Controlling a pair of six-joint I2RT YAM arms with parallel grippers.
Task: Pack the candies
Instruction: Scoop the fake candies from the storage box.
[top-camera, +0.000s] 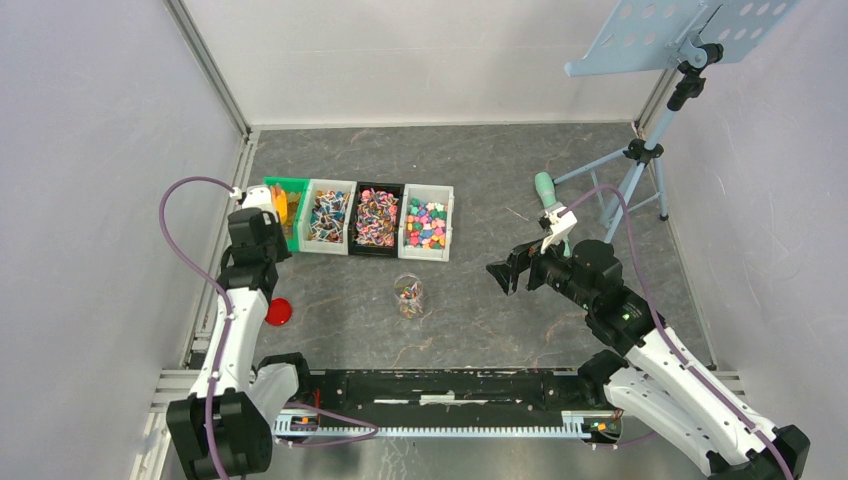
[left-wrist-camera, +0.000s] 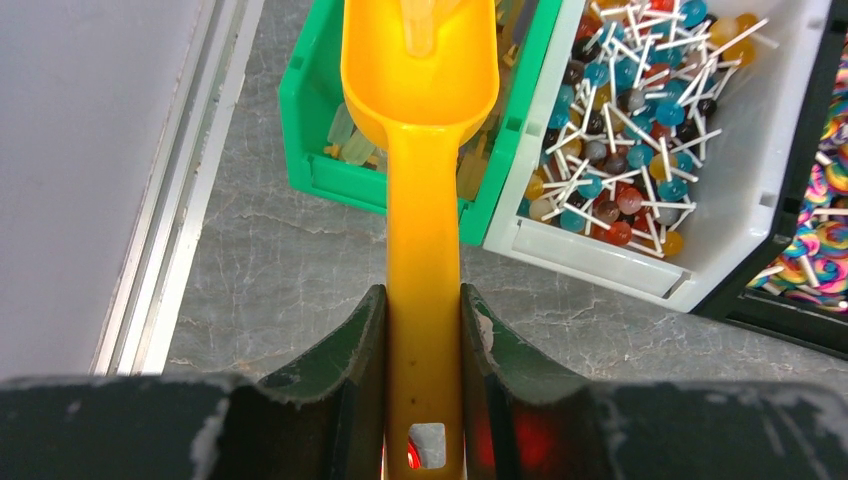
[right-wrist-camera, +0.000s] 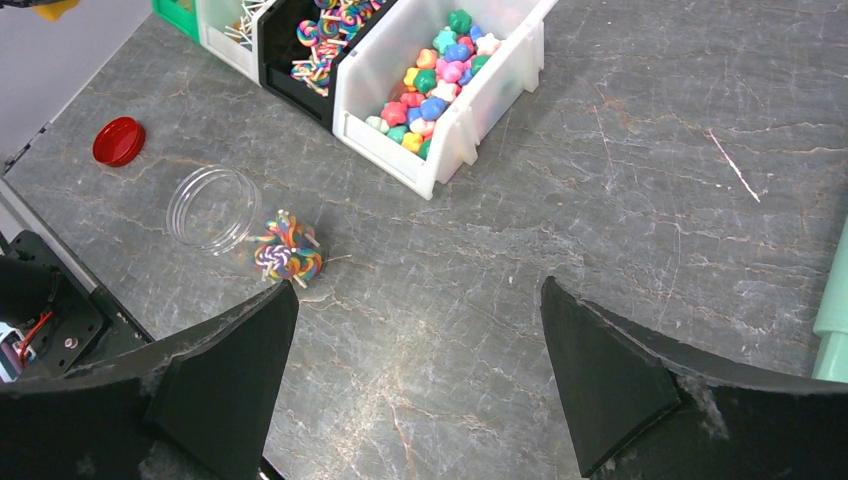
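Note:
The candies lie sorted in four bins: pale yellow pieces in the green bin (left-wrist-camera: 318, 150), ball lollipops (left-wrist-camera: 640, 130) in a white bin, swirl lollipops (top-camera: 377, 217) in the black bin, star sweets (right-wrist-camera: 437, 78) in the far-right white bin. My left gripper (left-wrist-camera: 423, 300) is shut on the handle of the orange scoop (left-wrist-camera: 420, 90), whose bowl hangs over the green bin (top-camera: 285, 205) with a yellowish piece in it. A clear jar (right-wrist-camera: 212, 207) stands in front of the bins with swirl lollipops (right-wrist-camera: 288, 255) at its bottom. My right gripper (right-wrist-camera: 418, 295) is open above bare table, right of the jar (top-camera: 408, 296).
The red lid (top-camera: 279, 311) lies on the table beside the left arm, also the red lid (right-wrist-camera: 118, 140) left of the jar. A mint-green handle (top-camera: 545, 190) lies behind the right gripper. A music stand's tripod (top-camera: 640, 150) occupies the back right. Walls close in on three sides.

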